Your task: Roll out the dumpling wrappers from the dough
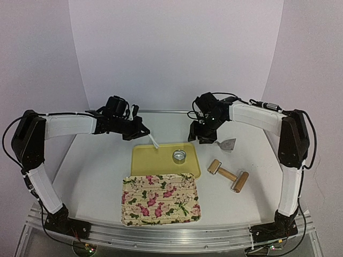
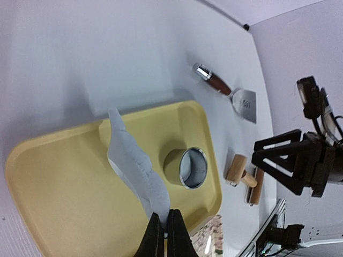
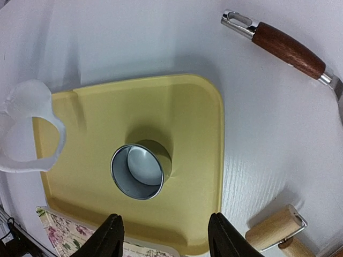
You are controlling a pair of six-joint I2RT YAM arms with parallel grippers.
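My left gripper (image 2: 165, 227) is shut on one edge of the irregular white leftover dough sheet (image 2: 134, 166), which hangs limp above the yellow tray (image 2: 64, 187). From overhead the leftover sheet (image 1: 154, 142) dangles over the yellow tray's (image 1: 155, 163) back edge. The metal ring cutter (image 3: 161, 155) stands on the tray, and a pale round dumpling wrapper (image 3: 146, 167) shows inside it at the bottom. My right gripper (image 3: 166, 235) is open, above and apart from the ring, with nothing between its fingers.
A floral tray (image 1: 161, 199) lies in front of the yellow one. To the right, a wooden rolling pin (image 1: 228, 175) rests on the table. A scraper with a brown handle (image 3: 286, 49) lies behind it, near the right arm.
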